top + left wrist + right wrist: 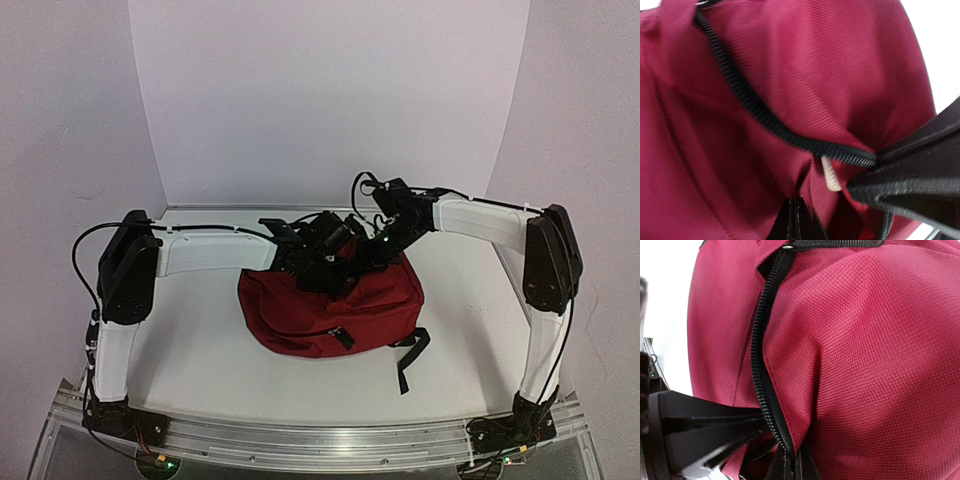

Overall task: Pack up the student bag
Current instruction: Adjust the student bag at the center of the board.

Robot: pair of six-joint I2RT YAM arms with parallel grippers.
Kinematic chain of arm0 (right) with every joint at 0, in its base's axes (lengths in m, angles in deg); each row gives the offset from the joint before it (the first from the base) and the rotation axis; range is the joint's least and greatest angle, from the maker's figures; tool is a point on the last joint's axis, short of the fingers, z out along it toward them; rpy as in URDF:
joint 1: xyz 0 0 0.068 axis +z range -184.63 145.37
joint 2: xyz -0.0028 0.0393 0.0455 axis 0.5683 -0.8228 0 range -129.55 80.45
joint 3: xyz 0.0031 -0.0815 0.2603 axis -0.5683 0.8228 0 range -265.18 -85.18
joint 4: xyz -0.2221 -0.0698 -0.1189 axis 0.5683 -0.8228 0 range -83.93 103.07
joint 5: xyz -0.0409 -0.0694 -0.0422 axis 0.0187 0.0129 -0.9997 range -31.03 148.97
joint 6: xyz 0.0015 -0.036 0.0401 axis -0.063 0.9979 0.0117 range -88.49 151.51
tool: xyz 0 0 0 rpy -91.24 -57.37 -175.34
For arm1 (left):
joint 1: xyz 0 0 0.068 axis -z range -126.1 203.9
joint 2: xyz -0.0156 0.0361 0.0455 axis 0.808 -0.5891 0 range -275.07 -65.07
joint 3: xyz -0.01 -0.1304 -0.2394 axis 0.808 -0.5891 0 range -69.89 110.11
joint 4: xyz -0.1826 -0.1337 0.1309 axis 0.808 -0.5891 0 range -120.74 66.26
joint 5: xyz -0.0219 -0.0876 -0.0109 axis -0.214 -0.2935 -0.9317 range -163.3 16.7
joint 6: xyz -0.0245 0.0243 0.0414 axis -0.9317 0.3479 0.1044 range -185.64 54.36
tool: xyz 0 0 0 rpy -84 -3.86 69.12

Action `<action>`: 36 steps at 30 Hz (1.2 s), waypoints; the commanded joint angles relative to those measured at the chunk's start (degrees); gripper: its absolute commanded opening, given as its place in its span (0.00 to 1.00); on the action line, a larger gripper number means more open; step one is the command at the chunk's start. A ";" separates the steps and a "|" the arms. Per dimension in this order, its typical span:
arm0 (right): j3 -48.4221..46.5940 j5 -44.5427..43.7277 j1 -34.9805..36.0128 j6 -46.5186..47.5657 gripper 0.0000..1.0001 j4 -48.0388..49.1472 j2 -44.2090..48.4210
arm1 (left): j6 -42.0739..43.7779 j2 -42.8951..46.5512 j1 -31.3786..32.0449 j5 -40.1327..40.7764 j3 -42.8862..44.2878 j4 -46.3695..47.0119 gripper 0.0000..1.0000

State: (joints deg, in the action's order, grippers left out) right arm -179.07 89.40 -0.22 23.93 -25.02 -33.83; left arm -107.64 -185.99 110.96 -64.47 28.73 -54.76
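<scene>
**Zipper (755,110) work at far edge of bag (320,315)**

Sits at the middle of the table (200,370), under both wrists. Looks like the opening-or-closing step on the main zipper; cannot tell which. Presses the left gripper (303,262) into the fabric, away from the coil's end; apart or together, cannot tell. Holds the right gripper (372,250) low against a zipper seam; likewise cannot tell. Next calls for a sure pinch on the zipper, a steady draw along the coil, a bracing hold opposite. Runs longest left to right, slightly tilted. Probably points its mouth away from the bases; trails a strap (408,362) near-right.
</scene>
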 commanded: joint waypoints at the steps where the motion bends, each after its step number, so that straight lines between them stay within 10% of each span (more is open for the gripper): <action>1: 1.22 1.10 -0.14 0.08 0.00 -1.10 1.85 | -0.14 7.36 -0.35 3.21 -4.49 -2.00 0.00; 24: -3.91 10.71 6.10 -0.72 0.23 -1.31 -2.54 | -0.94 27.32 -0.43 2.33 -24.78 13.35 0.02; 29: -4.73 8.34 4.08 2.60 0.58 -2.94 2.70 | -4.44 31.36 -0.53 4.10 -29.20 12.68 0.54; 36: -8.79 6.73 -4.86 2.65 0.83 -2.83 6.69 | -11.73 36.65 -0.52 1.97 -39.61 12.75 0.76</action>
State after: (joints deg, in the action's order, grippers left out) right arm -183.53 97.40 0.80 25.60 -27.96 -32.26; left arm -113.90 -153.22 110.75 -62.19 -6.24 -42.12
